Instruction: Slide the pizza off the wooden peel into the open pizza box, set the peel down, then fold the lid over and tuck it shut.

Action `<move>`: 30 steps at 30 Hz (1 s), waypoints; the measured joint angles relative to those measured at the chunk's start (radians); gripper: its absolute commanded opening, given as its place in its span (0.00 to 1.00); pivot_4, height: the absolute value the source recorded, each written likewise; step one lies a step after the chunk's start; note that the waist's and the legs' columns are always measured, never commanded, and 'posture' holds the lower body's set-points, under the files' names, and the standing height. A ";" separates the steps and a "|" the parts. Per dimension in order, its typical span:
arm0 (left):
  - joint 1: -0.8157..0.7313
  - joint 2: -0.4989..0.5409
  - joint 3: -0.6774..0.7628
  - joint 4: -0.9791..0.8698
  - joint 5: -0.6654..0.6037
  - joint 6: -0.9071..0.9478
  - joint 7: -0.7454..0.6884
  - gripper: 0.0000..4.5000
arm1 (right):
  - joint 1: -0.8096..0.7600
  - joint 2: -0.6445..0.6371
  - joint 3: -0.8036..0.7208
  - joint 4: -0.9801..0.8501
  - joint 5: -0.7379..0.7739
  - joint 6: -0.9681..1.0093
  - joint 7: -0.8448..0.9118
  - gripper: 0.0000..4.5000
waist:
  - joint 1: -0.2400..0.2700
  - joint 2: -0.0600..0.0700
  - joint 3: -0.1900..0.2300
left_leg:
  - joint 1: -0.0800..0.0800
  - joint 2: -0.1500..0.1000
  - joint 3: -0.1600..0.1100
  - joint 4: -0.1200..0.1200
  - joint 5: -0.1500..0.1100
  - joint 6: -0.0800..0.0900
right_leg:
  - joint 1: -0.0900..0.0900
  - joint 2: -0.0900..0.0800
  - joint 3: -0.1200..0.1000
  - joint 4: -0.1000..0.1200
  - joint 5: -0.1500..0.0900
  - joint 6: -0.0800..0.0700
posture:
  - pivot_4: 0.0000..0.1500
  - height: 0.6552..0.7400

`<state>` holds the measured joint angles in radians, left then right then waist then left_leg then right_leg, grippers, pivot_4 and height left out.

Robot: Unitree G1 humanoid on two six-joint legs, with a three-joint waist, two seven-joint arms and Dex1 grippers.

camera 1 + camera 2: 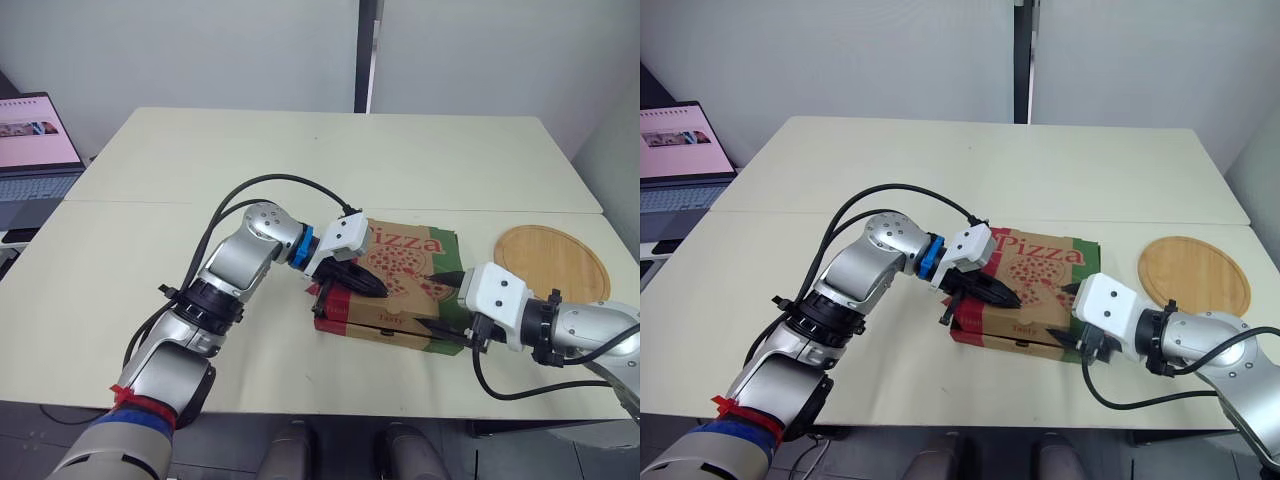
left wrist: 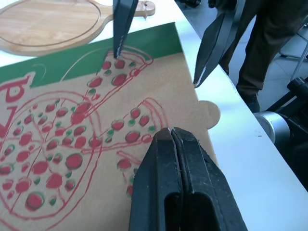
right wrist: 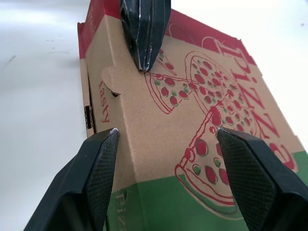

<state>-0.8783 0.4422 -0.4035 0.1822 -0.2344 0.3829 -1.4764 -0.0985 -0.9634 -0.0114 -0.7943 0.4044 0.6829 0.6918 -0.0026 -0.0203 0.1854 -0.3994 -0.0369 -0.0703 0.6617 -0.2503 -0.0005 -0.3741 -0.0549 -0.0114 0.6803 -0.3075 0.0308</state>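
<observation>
The pizza box [image 1: 405,262] lies with its lid folded down, near the table's front edge. My left gripper [image 1: 378,290] is shut, and its tip rests on the lid close to the front edge [image 2: 169,131]. A rounded tab [image 2: 210,113] of the lid sticks out past that edge. My right gripper [image 1: 447,305] is open at the box's green right end, one finger on each side of it [image 3: 167,131], holding nothing. The round wooden peel [image 1: 552,262] lies flat on the table to the right of the box.
An open laptop [image 1: 35,150] stands at the far left on a neighbouring surface. A seam runs across the table [image 1: 150,203] behind the box. A person's legs [image 2: 262,43] stand beyond the table's front edge in the left wrist view.
</observation>
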 measured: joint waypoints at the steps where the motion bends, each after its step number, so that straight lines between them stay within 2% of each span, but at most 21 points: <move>1: 0.000 0.000 0.000 0.000 0.000 0.000 -0.001 0.00 | 0.000 0.006 0.005 0.004 -0.006 -0.001 -0.001 0.77 | 0.000 0.000 0.000 | 0.000 0.000 0.000 0.000 0.000 0.000 | 0.000 0.000 0.000 0.000 0.000 0.000 | 1.00 1.00; 13: 0.002 -0.001 -0.024 -0.010 0.022 -0.037 -0.019 0.00 | 0.002 0.076 0.096 0.011 -0.151 -0.058 -0.044 0.77 | -0.003 0.000 0.000 | 0.001 0.000 0.000 0.000 0.000 0.000 | 0.000 0.000 0.000 0.001 0.000 0.000 | 1.00 1.00; 20: 0.028 0.004 -0.037 -0.012 0.042 -0.064 -0.019 0.00 | 0.046 0.106 0.106 0.006 -0.187 -0.065 -0.056 0.77 | -0.002 0.000 0.000 | 0.001 0.000 0.000 0.000 0.000 0.000 | 0.000 0.000 0.000 0.001 0.000 0.000 | 1.00 1.00; 26: 0.029 0.005 -0.041 -0.013 0.049 -0.090 -0.019 0.00 | 0.117 0.110 -0.034 -0.030 -0.090 0.007 -0.021 0.77 | 0.000 0.000 0.000 | 0.001 0.000 0.000 0.000 0.000 0.000 | 0.000 0.000 0.000 0.000 0.000 0.000 | 1.00 1.00; 30: 0.029 0.006 -0.041 -0.012 0.051 -0.092 -0.018 0.00 | 0.146 0.091 -0.206 -0.048 0.052 0.088 0.047 0.77 | 0.000 0.000 0.000 | 0.001 0.000 0.000 0.000 0.000 0.000 | 0.001 0.000 0.000 0.000 0.000 0.000 | 1.00 1.00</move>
<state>-0.8495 0.4480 -0.4445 0.1700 -0.1834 0.2914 -1.4945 0.0475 -0.8722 -0.2171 -0.8419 0.4564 0.7705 0.7385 -0.0024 -0.0201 0.1853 -0.3988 -0.0369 -0.0705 0.6618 -0.2504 -0.0004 -0.3734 -0.0547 -0.0113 0.6808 -0.3075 0.0307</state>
